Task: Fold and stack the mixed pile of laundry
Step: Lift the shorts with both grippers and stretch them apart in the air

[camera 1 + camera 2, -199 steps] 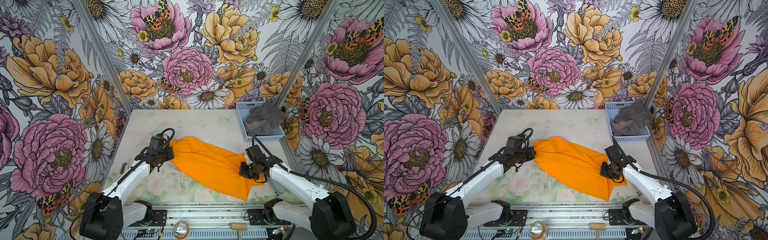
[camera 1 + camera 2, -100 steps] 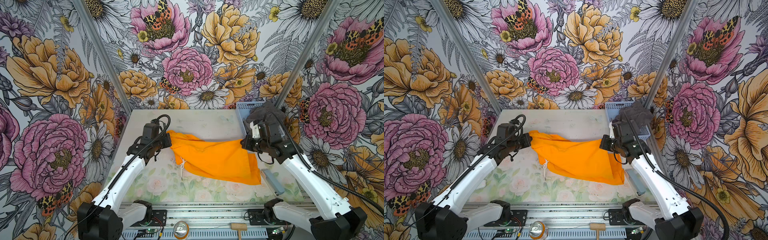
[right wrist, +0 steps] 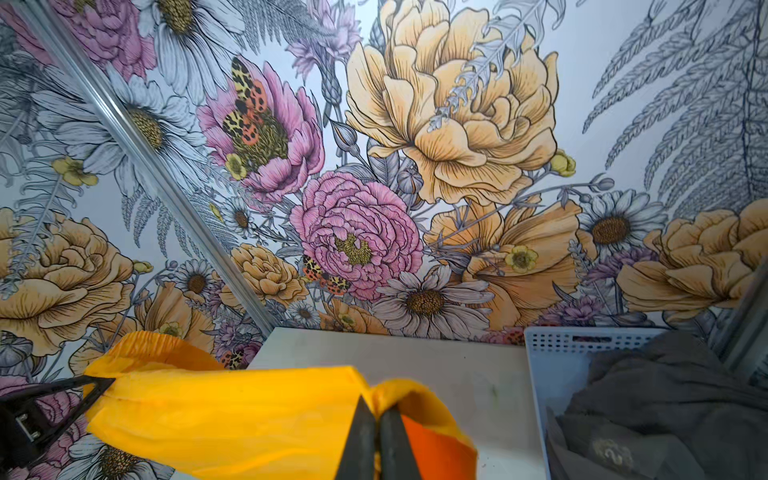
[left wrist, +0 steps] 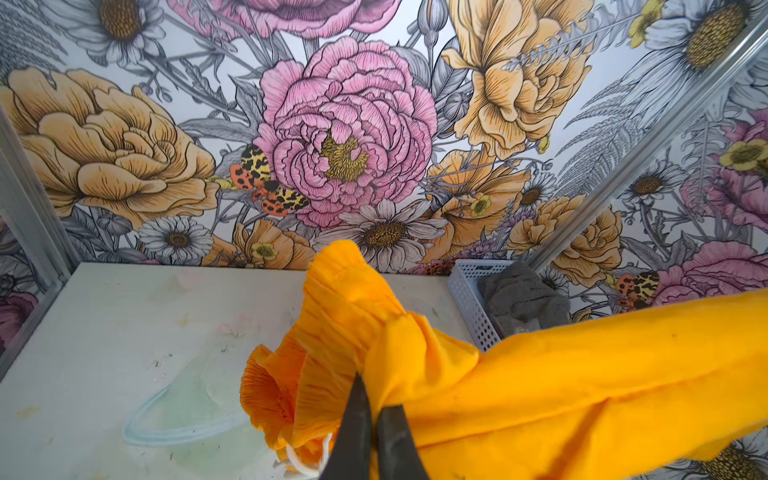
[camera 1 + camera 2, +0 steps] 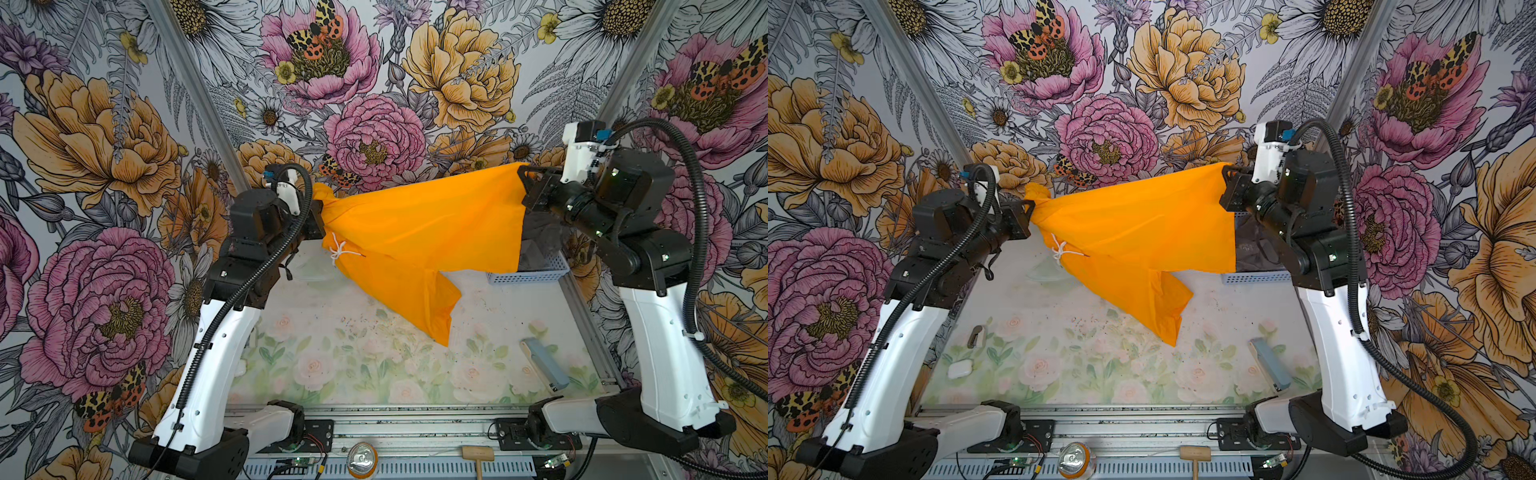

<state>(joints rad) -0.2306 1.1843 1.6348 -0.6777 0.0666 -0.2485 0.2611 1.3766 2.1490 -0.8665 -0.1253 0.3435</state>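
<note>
One blue basket behind orange shorts, grey towel inside

Left arm: raised, elbow bent, left gripper pinched closed.
Right arm: raised, wrist turned inward, right gripper pinched closed.

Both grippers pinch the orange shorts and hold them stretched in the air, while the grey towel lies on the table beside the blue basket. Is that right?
Not quite. The grey towel lies inside the pale blue perforated basket, not beside it; the right wrist view shows this. The left gripper and right gripper do pinch the orange shorts, stretched in the air.
</note>
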